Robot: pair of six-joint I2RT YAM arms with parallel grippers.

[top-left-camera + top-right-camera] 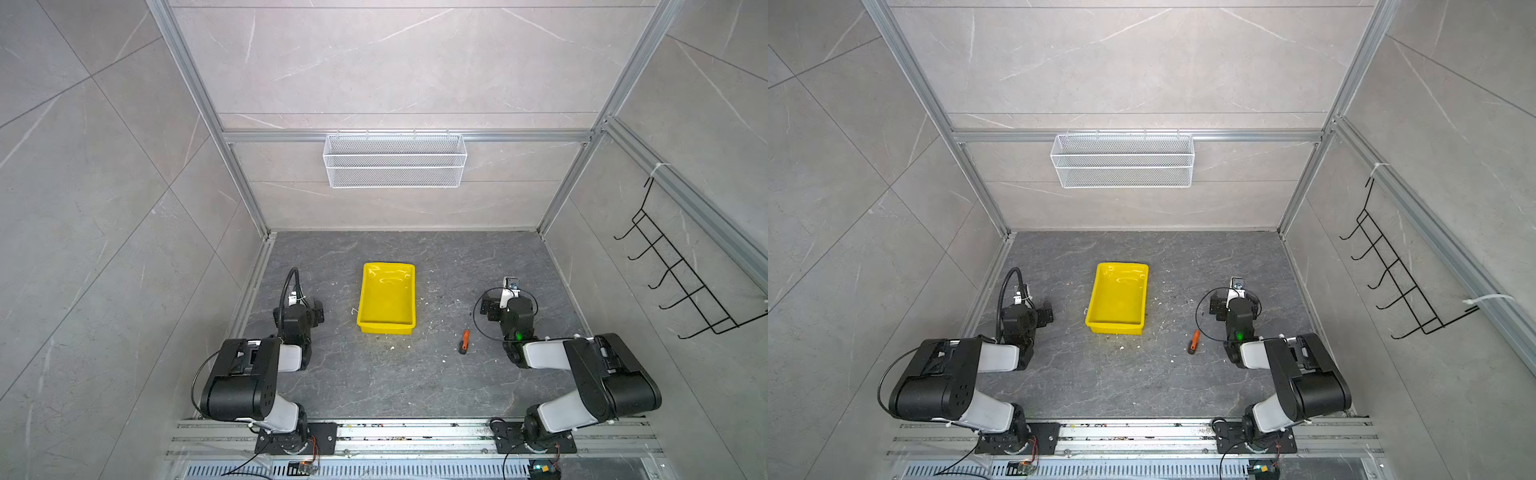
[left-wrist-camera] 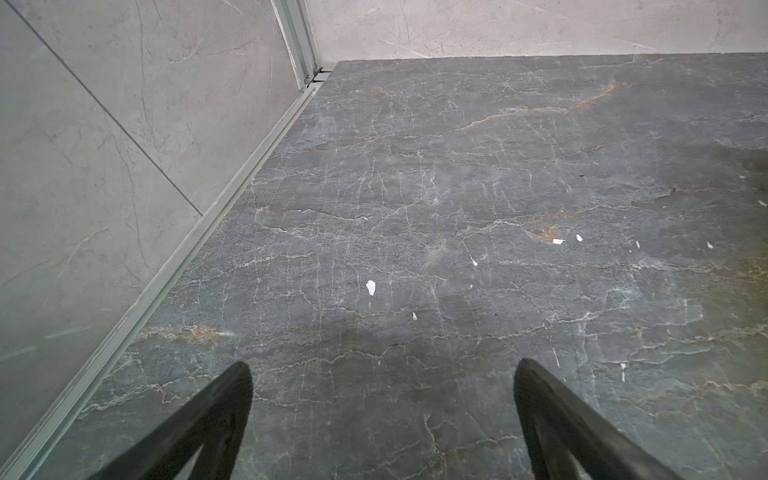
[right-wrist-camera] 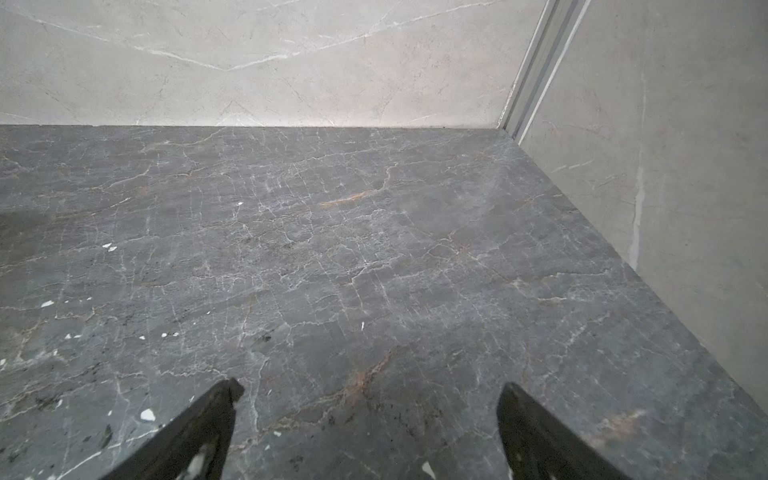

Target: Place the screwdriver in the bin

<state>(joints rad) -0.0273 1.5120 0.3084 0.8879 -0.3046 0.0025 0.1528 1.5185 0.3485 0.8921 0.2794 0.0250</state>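
The screwdriver point(image 1: 464, 341) point(image 1: 1193, 342) is lying flat on the dark marbled bench point(image 1: 374, 382), in its right half and nearer the front edge than the back. Its black butt end is pointing toward the front edge and its thin shaft is running toward the back edge. It is lying outside the bin point(image 1: 386, 330) point(image 1: 1116, 330), to the right of it and clearly apart from it. The yellow bin is sitting upright near the middle of the bench with its long sides running front to back, and nothing is showing inside it but glare. The right gripper point(image 3: 370, 388) is standing just right of the screwdriver's shaft in both top views without touching it. In the right wrist view its jaws are spreading wide with only bare bench between them, and it is facing the back right corner. The left gripper point(image 2: 382, 370) is standing left of the bin, well apart from it. Its jaws are likewise gaping with nothing in them, and it is facing the back left corner. Small white flecks point(image 1: 392, 347) are lying scattered on the bench around the bin. A white wire basket point(image 1: 395, 162) is hanging on the back wall above the bench, and a black hook rack point(image 1: 681, 274) is hanging on the right wall.
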